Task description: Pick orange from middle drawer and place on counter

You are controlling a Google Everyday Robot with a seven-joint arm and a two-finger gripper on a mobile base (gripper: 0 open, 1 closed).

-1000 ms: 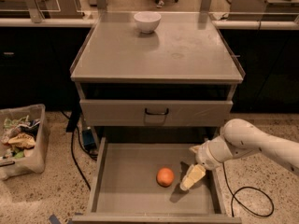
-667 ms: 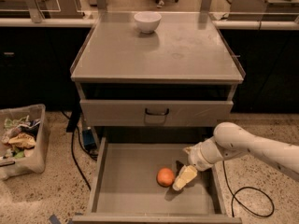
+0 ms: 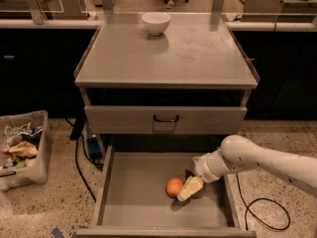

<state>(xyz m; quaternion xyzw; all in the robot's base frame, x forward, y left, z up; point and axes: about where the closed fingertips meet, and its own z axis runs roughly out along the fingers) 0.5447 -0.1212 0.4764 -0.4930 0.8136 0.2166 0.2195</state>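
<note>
Arm: the white arm enters from the right edge of the frame and slopes down to the left, its rounded wrist over the right part of the open drawer.
Gripper: the gripper is low inside the drawer, lower centre of the frame, its pale tip angled down and left toward the drawer floor.
Jaws: fully open; one pale wedge shows, lying against the right side of the fruit.
Orange: the orange sits on the drawer floor, right of centre, touching or just beside the gripper tip, not lifted.
Middle drawer: the middle drawer is pulled fully out at the bottom of the frame, with nothing else visible on its floor.
Drawer above: the closed drawer front with a small black handle sits directly over the back of the open drawer.
Counter: the counter is the grey surface in the upper centre, faintly smudged.
White bowl: the white bowl stands upright at the far edge of that surface.
Surroundings: a clear bin of mixed items stands on the floor at the left; a black cable loops on the floor at the lower right.
</note>
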